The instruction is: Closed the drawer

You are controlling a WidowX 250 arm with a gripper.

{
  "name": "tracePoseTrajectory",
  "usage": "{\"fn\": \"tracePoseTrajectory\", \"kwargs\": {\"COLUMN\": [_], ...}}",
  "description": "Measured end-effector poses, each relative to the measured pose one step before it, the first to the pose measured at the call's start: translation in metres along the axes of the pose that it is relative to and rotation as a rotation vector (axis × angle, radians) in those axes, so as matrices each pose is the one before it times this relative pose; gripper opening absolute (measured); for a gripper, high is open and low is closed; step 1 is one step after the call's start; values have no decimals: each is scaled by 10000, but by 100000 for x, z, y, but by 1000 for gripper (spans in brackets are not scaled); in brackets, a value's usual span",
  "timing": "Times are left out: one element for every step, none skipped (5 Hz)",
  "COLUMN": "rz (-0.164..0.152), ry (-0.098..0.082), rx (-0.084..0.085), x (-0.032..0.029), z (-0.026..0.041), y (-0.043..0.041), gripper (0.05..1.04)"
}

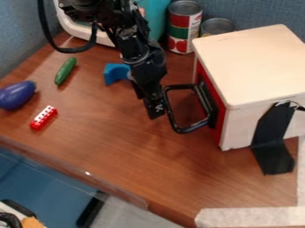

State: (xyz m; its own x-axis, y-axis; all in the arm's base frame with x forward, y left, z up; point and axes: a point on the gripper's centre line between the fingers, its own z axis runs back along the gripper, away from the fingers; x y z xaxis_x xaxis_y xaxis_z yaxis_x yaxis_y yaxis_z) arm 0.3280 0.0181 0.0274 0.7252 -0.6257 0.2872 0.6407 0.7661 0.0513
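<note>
Wooden box [250,62] is sitting at the right, red drawer [220,111] looking nearly flush, handle [189,129] poking out. Gripper [156,111] is hanging beside it; can't tell if it's spread or pinching. I'm guessing closing's basically finishing, maybe just backing off remaining.

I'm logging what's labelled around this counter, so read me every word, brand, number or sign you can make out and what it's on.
None can be read as text.
Red and green can: print on its label, too small to read.
Can beside it: nothing readable.
Black gripper: a small white mark, no letter or number I can tell.
Red block: white spots, not writing.
</note>
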Motion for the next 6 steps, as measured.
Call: {"fn": "tracePoseTrajectory", "kwargs": {"rz": [119,578,1359,761,888,472], "ry": [43,-281,200,-212,-298,-268], "rx": [-91,318,-431,240,15,-220], "x": [-234,-1206,-3727,-2276,-3371,-2578], "z": [192,3480,3135,3890,3890,3116], "y": [91,1248,1517,1023,1389,516], "gripper": [999,999,999,999,999,997]}}
